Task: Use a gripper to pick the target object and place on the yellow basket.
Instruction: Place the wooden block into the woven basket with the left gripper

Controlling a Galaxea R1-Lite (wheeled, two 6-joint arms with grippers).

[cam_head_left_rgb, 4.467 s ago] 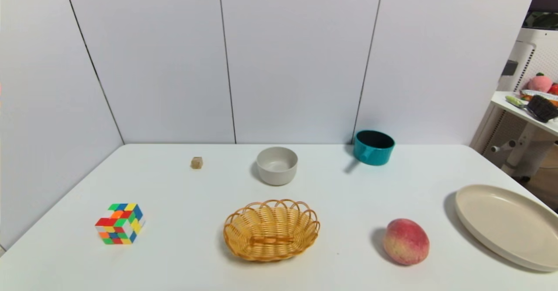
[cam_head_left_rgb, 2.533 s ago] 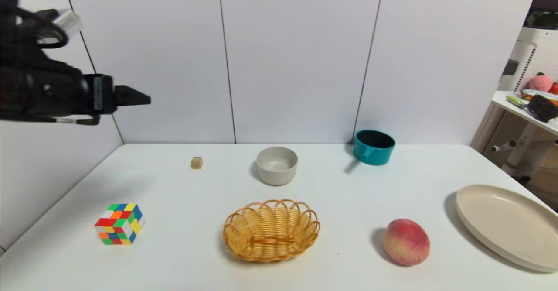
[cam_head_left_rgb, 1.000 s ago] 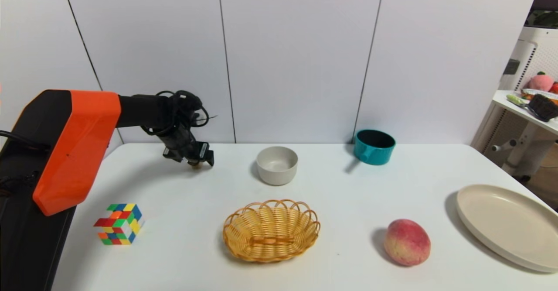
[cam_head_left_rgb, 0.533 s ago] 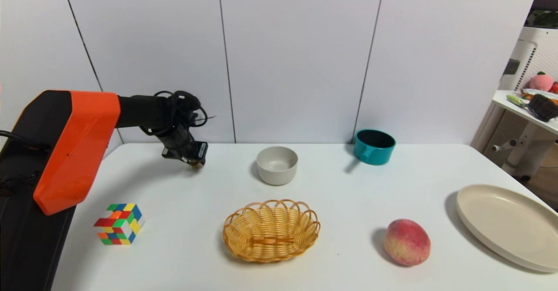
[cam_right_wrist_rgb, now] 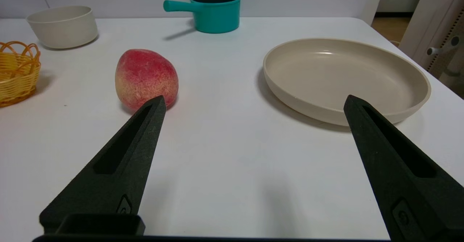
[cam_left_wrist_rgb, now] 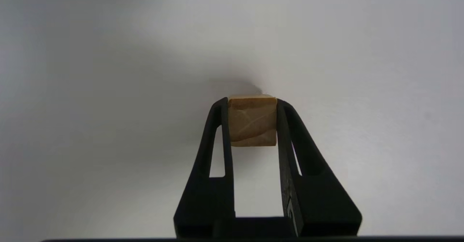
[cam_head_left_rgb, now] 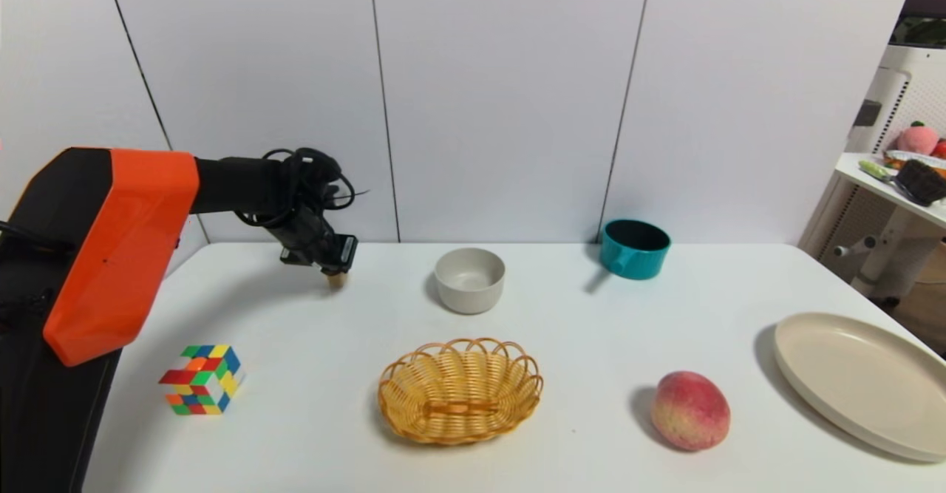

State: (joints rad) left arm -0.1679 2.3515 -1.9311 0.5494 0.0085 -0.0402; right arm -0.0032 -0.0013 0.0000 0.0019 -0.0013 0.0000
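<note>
The left end effector (cam_left_wrist_rgb: 252, 120) is pinching the small tan cube (cam_left_wrist_rgb: 252, 120) between its two fingertips, at the far left of the bench (cam_head_left_rgb: 517, 308), beyond and to the left of the yellow basket (cam_head_left_rgb: 460, 389). In the head view the cube (cam_head_left_rgb: 337, 279) shows just under the black fingers, at or barely above the bench top; the wrist view shows its shadow close beneath, so I cannot tell whether it has cleared the surface.

The step in hand looks like the lift before the carry. The cube sits right at the fingertips, held by little more than their ends, so the grip should be kept firm and the rise straight up and unhurried; a jerk or a twist could squeeze it out. Once clear, the path toward the basket should pass left of the grey bowl (cam_head_left_rgb: 469, 280), which stands behind the basket, and stay high enough to clear the looped rim. Release is best made low over the middle of the basket so the light cube does not bounce out.

The right end effector (cam_right_wrist_rgb: 253, 106) is spread wide and idle, well above the bench to the right of the basket, near the peach (cam_right_wrist_rgb: 146, 78) and the cream plate (cam_right_wrist_rgb: 346, 78).
</note>
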